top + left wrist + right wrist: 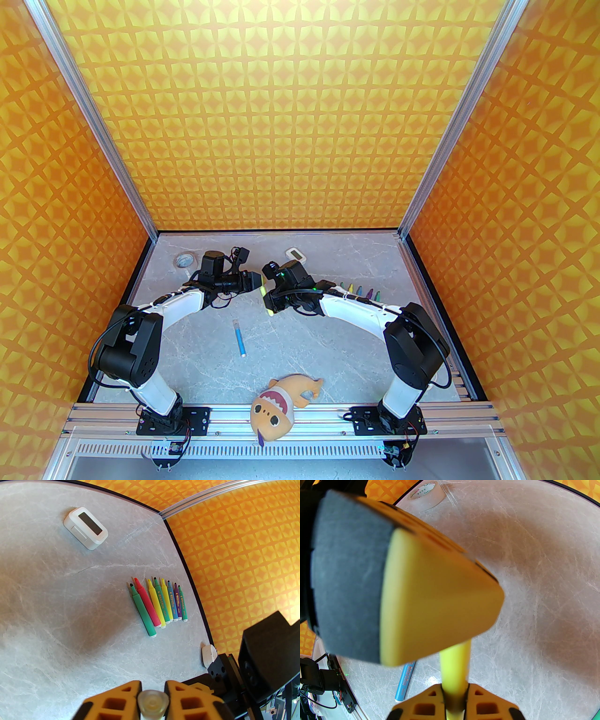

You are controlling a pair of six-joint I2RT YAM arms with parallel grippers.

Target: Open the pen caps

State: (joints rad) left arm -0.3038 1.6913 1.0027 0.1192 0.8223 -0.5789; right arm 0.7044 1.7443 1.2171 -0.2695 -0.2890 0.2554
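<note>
Low in each wrist view, the left pincer (152, 688) pinched a translucent pen cap (152, 702) and the right pincer (454, 688) clamped the yellow pen (455, 662). Pulling straight apart along its axis seemed best.

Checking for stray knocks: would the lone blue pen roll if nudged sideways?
Probably: the blue pen looks round and slim, and it lies flat on the smooth marbled table with nothing touching it. It is likely light and stiff, being a short plastic-looking barrel, so even a slight brush might shift it.
</note>
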